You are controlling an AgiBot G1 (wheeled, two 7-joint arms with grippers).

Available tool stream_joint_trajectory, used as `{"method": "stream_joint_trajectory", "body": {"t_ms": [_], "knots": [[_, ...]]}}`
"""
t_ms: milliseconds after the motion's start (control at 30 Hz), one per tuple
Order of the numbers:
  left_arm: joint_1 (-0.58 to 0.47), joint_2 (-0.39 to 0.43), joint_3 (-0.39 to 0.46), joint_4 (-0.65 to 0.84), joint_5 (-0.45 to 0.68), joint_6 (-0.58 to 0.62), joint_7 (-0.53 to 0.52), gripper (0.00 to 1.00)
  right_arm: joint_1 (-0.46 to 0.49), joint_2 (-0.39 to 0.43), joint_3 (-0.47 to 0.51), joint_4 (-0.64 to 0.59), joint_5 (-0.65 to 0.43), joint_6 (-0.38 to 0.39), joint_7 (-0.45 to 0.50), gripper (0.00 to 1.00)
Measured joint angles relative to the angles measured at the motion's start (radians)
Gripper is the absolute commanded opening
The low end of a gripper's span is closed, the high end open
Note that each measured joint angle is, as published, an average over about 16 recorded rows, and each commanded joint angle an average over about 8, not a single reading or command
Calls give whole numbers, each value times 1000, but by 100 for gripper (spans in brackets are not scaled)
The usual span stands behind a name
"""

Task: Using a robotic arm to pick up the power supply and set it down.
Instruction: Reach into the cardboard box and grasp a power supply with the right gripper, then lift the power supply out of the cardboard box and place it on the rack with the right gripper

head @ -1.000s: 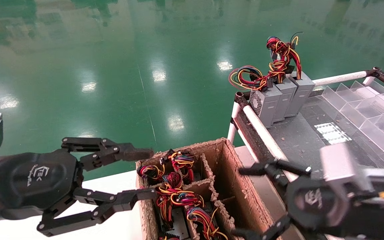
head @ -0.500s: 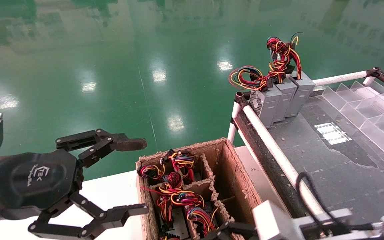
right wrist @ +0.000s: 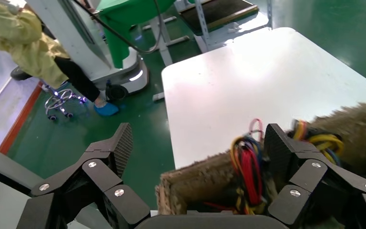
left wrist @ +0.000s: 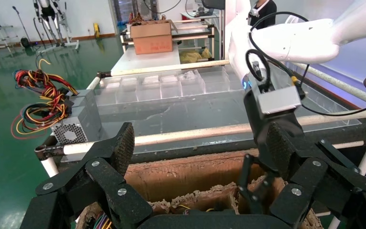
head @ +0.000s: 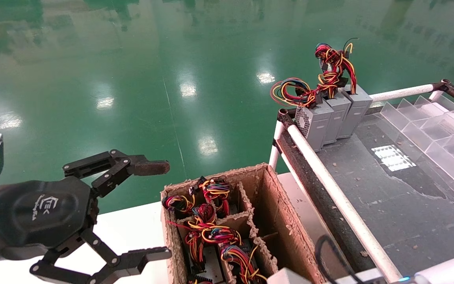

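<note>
The left gripper (head: 160, 211) hovers with fingers (head: 148, 167) spread wide and empty, just beside the cardboard box (head: 274, 205) on the white counter (head: 132, 228). Inside that box, past its fingertips, sit wire-topped power supplies (head: 207, 232). The right gripper (right wrist: 198, 145), fingers (right wrist: 121, 143) likewise wide apart, hangs over the box's near end, straddling a wire bundle (right wrist: 248, 167).

Looking like a factory or robotics workshop: glossy green floor (head: 132, 79) reflecting ceiling lights, pipe-framed workbench (head: 388, 189) carrying clear plastic bins (head: 428, 130), divided cardboard box (head: 266, 221) holding wired power supplies (head: 211, 232), other robot rigs (left wrist: 47, 14) standing at the far wall.
</note>
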Motion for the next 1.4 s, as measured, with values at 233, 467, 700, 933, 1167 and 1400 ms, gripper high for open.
{"method": "stream_joint_trajectory", "body": {"t_ms": [233,467,700,933,1167,1400], "knots": [[0,0,0,0,0,0,0,100,-11,-21,-20,11,-45,31,-32,0],[0,0,1,0,0,0,0,100,-23,-29,-32,13,-87,57,-63,0],[0,0,1,0,-1,0,0,100,-40,-27,-33,11,-111,83,-86,0],[0,-1,1,0,-1,-1,1,100,-57,-23,-29,9,-123,111,-102,0],[0,-1,2,0,-1,-1,1,100,-73,-21,-24,9,-125,132,-114,0],[0,-1,2,0,-1,-1,1,100,-90,-18,-17,12,-125,152,-128,0]]}}
